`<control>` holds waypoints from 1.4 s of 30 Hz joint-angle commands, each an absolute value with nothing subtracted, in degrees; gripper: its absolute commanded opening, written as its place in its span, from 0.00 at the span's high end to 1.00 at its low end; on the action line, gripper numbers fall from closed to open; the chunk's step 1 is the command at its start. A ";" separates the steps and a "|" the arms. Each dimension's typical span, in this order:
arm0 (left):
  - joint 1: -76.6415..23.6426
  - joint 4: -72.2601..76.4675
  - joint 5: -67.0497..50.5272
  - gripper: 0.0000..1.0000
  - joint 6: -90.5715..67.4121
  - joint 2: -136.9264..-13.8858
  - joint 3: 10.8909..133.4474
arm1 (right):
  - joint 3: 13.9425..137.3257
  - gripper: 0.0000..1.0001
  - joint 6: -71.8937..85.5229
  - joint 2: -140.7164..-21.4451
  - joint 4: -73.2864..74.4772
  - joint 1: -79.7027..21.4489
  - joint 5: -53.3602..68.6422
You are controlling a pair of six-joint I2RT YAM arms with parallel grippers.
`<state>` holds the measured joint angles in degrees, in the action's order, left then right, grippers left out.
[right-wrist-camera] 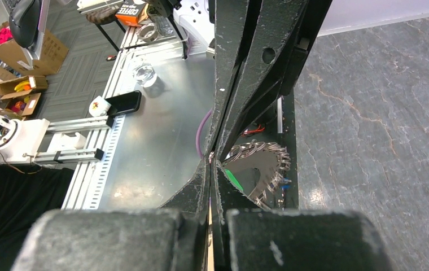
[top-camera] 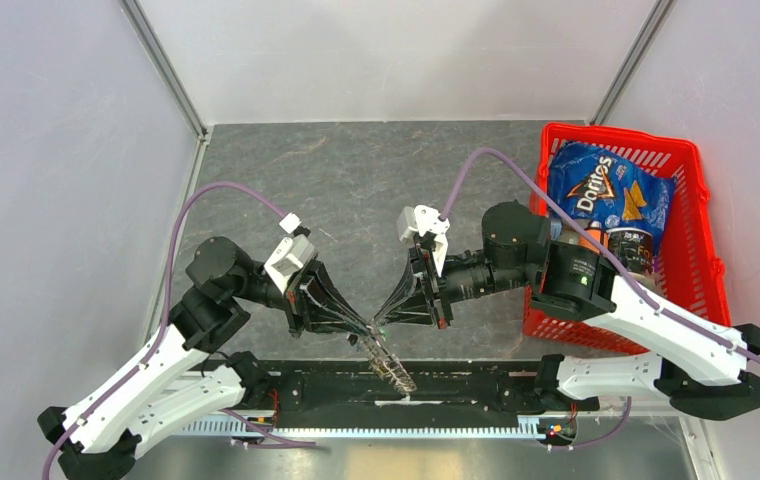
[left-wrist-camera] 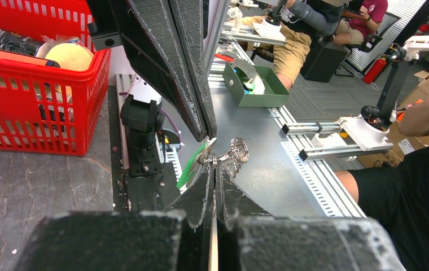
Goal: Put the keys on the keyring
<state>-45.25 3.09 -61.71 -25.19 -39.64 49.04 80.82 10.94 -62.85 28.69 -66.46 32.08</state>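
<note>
The two arms meet tip to tip near the front edge of the table [top-camera: 356, 180]. The fingers of the left gripper [top-camera: 364, 322] are pressed together on the wire of the keyring [top-camera: 388, 362]. The keyring hangs down from the fingertips and reaches over the black rail [top-camera: 476, 385] at the table's edge. The right gripper [top-camera: 384, 315] also has its fingers together, and its tip touches the top of the green key [left-wrist-camera: 192, 166]. It is not possible to tell whether it really pinches the key.

Beyond both grippers the stone-grey table surface is open as far as the back walls. The red basket [top-camera: 701, 165] stands to the right of the right gripper's wrist, with a chip bag [top-camera: 601, 195] inside it.

The top view shows the keyring only as a thin dark fringe. The left wrist view shows it from its edge, like a small coil, just to the right of the left fingertips, with the green key just to their left. The right wrist view shows the toothed rim of the keyring beside the right fingertips, with a green sliver under it. Both wrist views also show a metal bench [right-wrist-camera: 156, 130] past the rail.
</note>
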 commanded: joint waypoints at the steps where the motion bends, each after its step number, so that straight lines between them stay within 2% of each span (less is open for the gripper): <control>1: -45.44 5.01 -61.52 0.98 -23.42 -38.91 50.27 | 83.32 1.00 10.08 -62.76 28.30 -67.11 30.94; 42: -45.40 4.39 -61.27 0.98 -22.94 -38.52 50.27 | 82.88 1.00 9.86 -61.50 27.99 -69.42 28.18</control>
